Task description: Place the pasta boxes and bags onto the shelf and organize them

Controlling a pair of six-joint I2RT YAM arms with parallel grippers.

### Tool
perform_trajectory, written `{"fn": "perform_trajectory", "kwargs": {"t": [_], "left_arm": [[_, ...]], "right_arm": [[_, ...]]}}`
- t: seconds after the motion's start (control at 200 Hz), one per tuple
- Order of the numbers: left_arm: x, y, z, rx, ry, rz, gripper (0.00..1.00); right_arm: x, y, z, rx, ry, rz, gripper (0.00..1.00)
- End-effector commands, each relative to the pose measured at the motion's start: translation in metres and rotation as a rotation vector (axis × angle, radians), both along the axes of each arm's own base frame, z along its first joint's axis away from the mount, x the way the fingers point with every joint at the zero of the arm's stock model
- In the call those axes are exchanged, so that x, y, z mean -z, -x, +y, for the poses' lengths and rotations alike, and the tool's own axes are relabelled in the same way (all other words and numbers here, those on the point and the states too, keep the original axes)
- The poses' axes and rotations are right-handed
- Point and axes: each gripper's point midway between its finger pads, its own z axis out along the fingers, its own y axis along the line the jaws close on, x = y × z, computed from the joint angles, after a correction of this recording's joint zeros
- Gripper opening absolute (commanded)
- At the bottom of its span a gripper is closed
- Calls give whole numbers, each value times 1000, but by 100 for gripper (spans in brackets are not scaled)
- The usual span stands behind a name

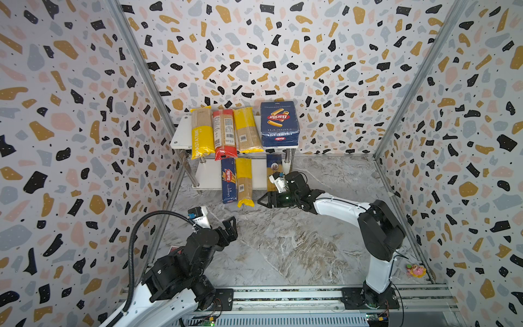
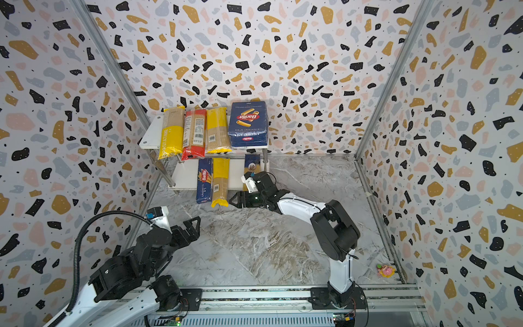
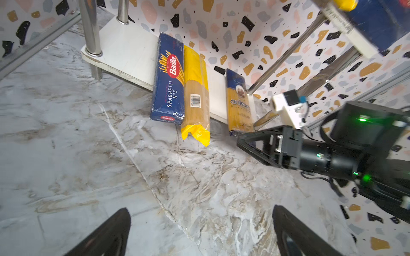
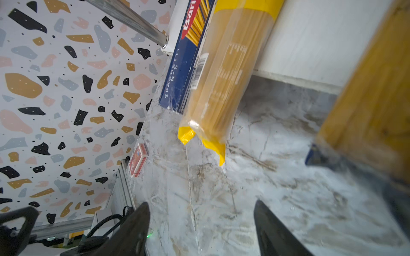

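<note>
Shelf (image 1: 181,136): 2 white boards on chrome posts, at back wall. Top board, L to R in both top views: PASTATIME bag (image 1: 202,133) w/ yellow front half, red bag (image 1: 225,133) w/ white label, top yellow bag (image 1: 246,130), then wide dark blue rigatoni box (image 1: 279,124) at shelf's R end. All lie side by side, bags overhanging shelf's front edge. Lower board: narrow blue spaghetti box (image 1: 228,181) touching low yellow bag (image 1: 244,182), both sticking out past front edge; ankara bag (image 3: 239,104), blue & yellow, apart from them nr shelf's R front post. R gripper (image 4: 200,210) just in front of shelf by ankara bag, jaws apart, empty. L gripper (image 3: 200,212) well in front of shelf, jaws wide, empty
</note>
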Motion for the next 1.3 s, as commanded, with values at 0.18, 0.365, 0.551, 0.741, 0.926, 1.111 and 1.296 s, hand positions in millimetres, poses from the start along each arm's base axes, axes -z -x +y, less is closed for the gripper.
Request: {"fn": "perform_trajectory", "kwargs": {"t": [0.18, 0.365, 0.551, 0.741, 0.926, 1.111, 1.296], "left_arm": [[-4, -36, -32, 38, -89, -82, 99], [15, -63, -32, -8, -307, -136, 100], [1, -73, -33, -15, -363, -309, 99], [0, -75, 19, -268, -662, -327, 99], [21, -79, 38, -350, -743, -331, 100], [31, -76, 71, -426, -674, -379, 100], [43, -71, 109, -520, -590, -453, 99]], "right_arm": [[-41, 29, -91, 137, 138, -238, 99], [-49, 29, -164, 342, 241, -323, 99], [-46, 32, -213, 475, 335, -438, 99], [-51, 31, -233, 518, 337, -563, 99], [-48, 31, -252, 567, 376, -673, 99], [-35, 21, -291, 689, 442, -696, 99], [-20, 15, -322, 835, 451, -696, 99]]}}
